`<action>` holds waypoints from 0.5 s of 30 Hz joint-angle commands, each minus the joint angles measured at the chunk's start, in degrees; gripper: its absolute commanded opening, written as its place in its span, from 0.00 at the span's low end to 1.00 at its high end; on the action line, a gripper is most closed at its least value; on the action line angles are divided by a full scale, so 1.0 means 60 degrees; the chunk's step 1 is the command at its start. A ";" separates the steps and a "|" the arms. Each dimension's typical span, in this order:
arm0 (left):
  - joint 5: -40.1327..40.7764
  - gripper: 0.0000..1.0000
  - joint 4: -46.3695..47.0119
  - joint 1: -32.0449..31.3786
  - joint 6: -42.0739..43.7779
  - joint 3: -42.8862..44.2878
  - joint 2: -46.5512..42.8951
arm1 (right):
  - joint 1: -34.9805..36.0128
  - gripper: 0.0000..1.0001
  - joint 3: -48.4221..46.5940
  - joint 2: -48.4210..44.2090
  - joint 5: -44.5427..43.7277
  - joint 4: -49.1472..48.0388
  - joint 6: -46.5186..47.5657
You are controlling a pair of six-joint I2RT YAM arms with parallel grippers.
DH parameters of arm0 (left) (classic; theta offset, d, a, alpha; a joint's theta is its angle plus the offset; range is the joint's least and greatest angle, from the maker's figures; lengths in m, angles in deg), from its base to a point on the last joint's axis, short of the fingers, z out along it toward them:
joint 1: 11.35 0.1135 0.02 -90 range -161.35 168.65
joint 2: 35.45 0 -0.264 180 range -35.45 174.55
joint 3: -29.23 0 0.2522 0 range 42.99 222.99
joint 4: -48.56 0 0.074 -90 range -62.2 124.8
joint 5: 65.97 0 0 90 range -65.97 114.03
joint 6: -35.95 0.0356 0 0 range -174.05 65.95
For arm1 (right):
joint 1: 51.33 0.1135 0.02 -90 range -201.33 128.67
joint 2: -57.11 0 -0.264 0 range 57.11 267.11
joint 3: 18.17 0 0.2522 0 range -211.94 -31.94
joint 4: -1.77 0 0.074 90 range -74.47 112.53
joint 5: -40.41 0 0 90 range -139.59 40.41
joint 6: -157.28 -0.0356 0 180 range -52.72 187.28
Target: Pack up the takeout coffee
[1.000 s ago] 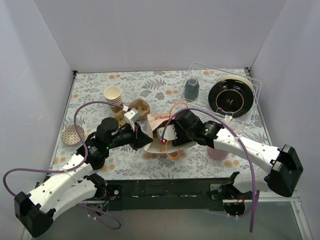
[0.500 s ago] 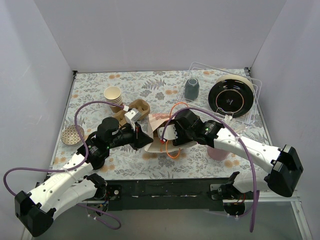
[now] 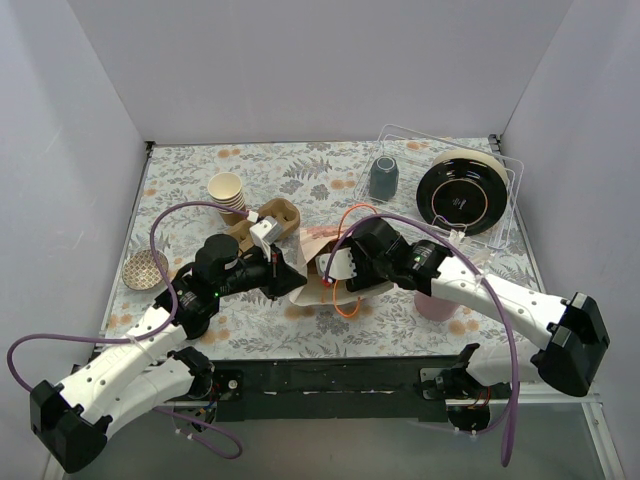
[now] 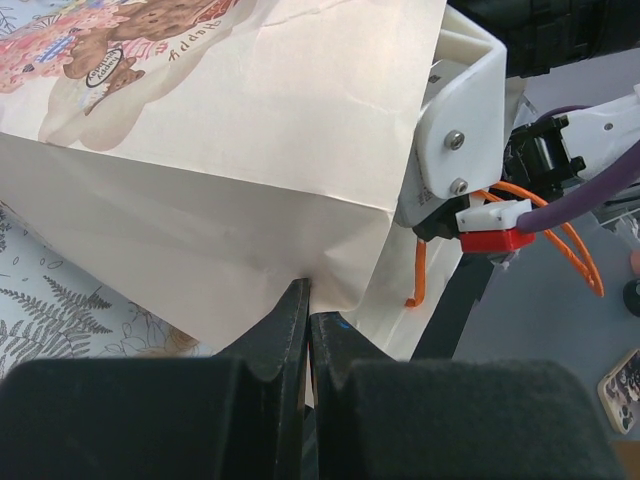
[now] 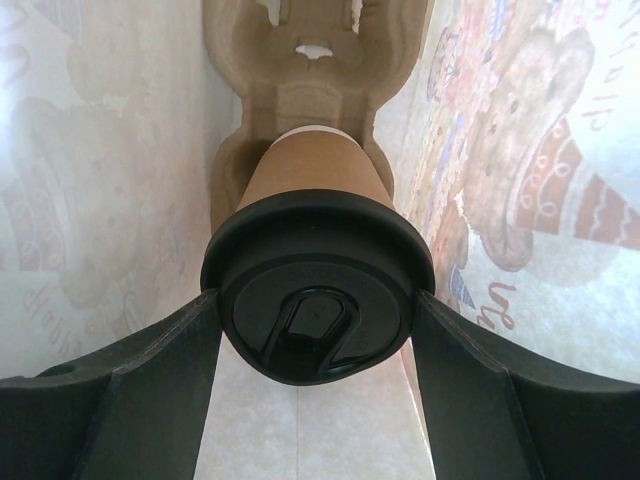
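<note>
One takeout coffee (image 5: pixel 315 170): black lid faces the right wrist camera; base meets a pocket of the pulp carrier (image 5: pixel 310 80).
Enclosure: printed paper bag (image 4: pixel 250 150) walls on both sides.
Right gripper (image 5: pixel 317 300): clamped across the lid's rim.
Left gripper (image 4: pixel 308 300): pinched together on the bag's top edge.
Support: floral table (image 3: pixel 300 165).

takeout coffee (image 5: pixel 310 175) — clasped by right gripper (image 5: pixel 318 300) | seated in pulp carrier (image 5: pixel 300 85) | inside bag (image 5: pixel 100 200)

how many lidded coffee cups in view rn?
1. The takeout coffee is between the paper bag walls, flanked by the fingers of the right gripper, seen only from the right wrist. The stacked cups back left have no lids. More could be hidden in the bag.
</note>
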 commanded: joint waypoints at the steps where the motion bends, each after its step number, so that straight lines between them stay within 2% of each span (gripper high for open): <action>1: -0.0149 0.00 -0.0044 -0.0050 -0.0129 0.0259 0.0003 | 0.0016 0.31 -0.0489 -0.0413 0.0223 0.0120 0.0392; 15: -0.0090 0.00 -0.0102 -0.0036 -0.0085 0.0318 0.0046 | 0.0031 0.30 -0.0137 -0.0399 -0.0434 0.0354 0.0553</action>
